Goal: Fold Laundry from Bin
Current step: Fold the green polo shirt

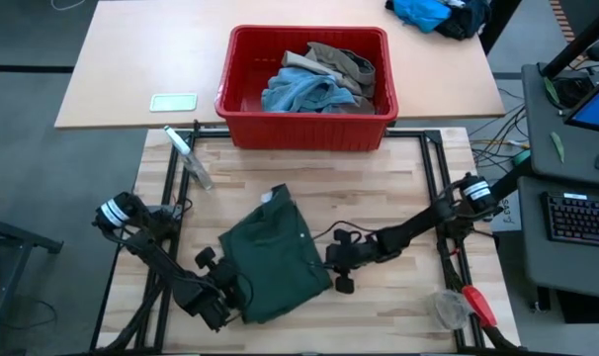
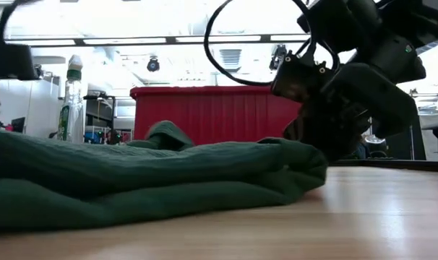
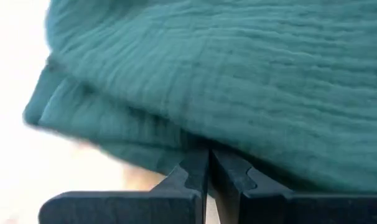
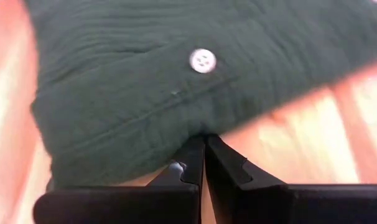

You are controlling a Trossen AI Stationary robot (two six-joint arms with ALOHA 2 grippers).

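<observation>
Worktop [image 1: 398,188]: pale wood planks, with a tan table butted against its far edge.
Shorts [image 1: 275,257]: dark green, folded flat on the worktop near its front, between the two arms; a white button [image 4: 203,60] shows on the right wrist view.
Left hand [image 1: 230,297]: low at the shorts' front left corner, fingers [image 3: 191,174] pressed together at the cloth's folded edge; whether cloth is pinched between them cannot be told.
Right hand [image 1: 337,265]: low at the shorts' right edge, fingers [image 4: 195,158] closed tip to tip against the hem; a grip on the cloth cannot be told.
Bin [image 1: 306,124]: red, on the tan table just beyond the worktop's far edge, well apart from the shorts.
Laundry in bin: light blue denim [image 1: 299,92] beside a khaki piece [image 1: 344,64], heaped toward the right side.
Bottle [image 1: 189,158]: clear, standing on the worktop's far left.
Scraper [image 1: 477,305]: red-handled, near the front right corner beside a clear lid [image 1: 448,307].
Blue cloth [image 1: 423,12]: on the tan table's far right corner.
</observation>
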